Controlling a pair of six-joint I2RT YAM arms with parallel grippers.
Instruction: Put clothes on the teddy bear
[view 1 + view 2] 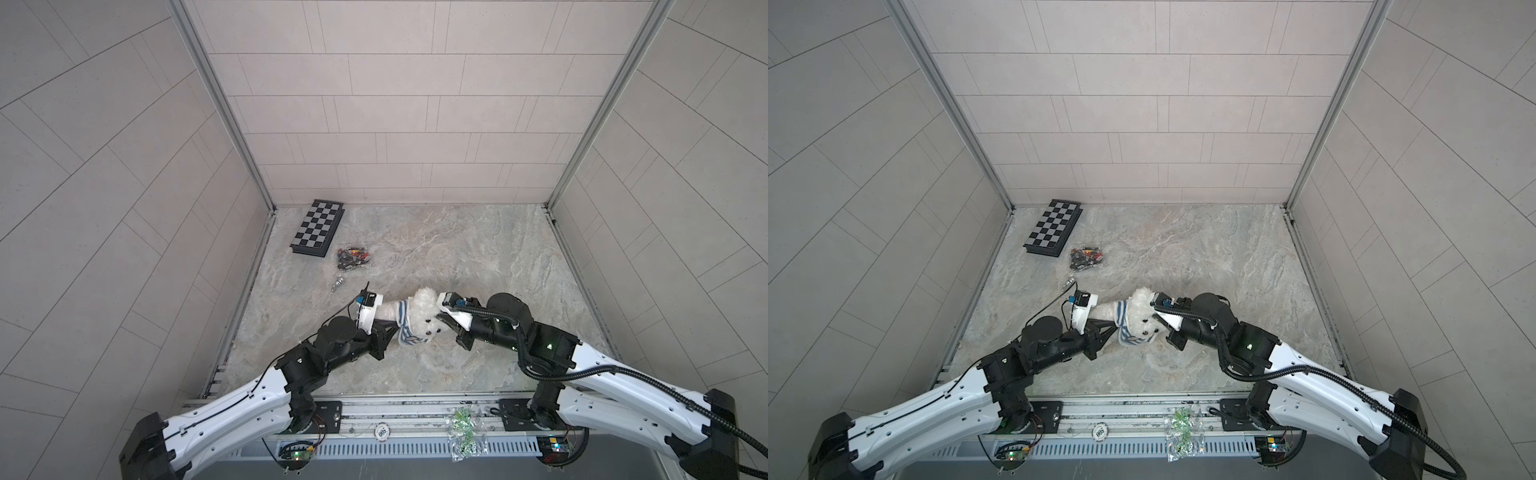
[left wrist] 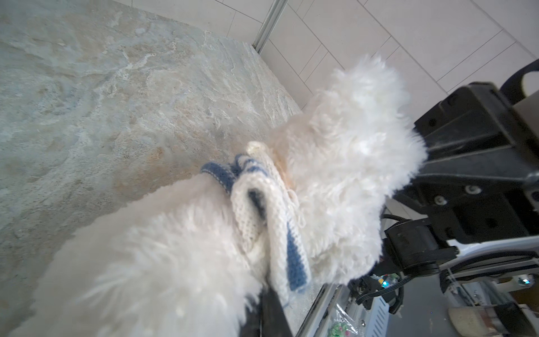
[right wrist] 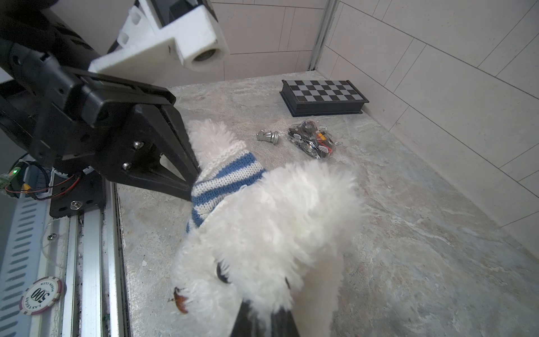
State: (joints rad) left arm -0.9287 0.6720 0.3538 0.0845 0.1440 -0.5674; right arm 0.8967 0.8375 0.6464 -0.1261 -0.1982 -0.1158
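- Teddy bear (image 1: pixel 424 319): lies sideways near the front middle of the table (image 1: pixel 478 257), strung between the two tools, with its head towards the right arm and its body towards the left. Whether it rests on the table cannot be told.
- Striped shirt (image 3: pixel 226 178): blue-and-white knit, bunched in a band around the bear's neck and upper body.
- Left tool (image 3: pixel 193 184): fingers together, clamped on the shirt's edge at the bear's body.
- Right tool (image 3: pixel 262 319): fingers together, pinched into the fur of the bear's head, just beside the eye.
- Chessboard case (image 1: pixel 318 227): folded shut in the far left corner; contents hidden.
- Clear bag (image 1: pixel 352 257): just beside the case, holding small dark and coloured parts.
- Silver chess piece (image 3: pixel 268 136): loose on its side, outside and near that bag.
- Second clear bag (image 1: pixel 463 432): on the front rail, holding green pieces, with a poker chip (image 1: pixel 381 432) near it.
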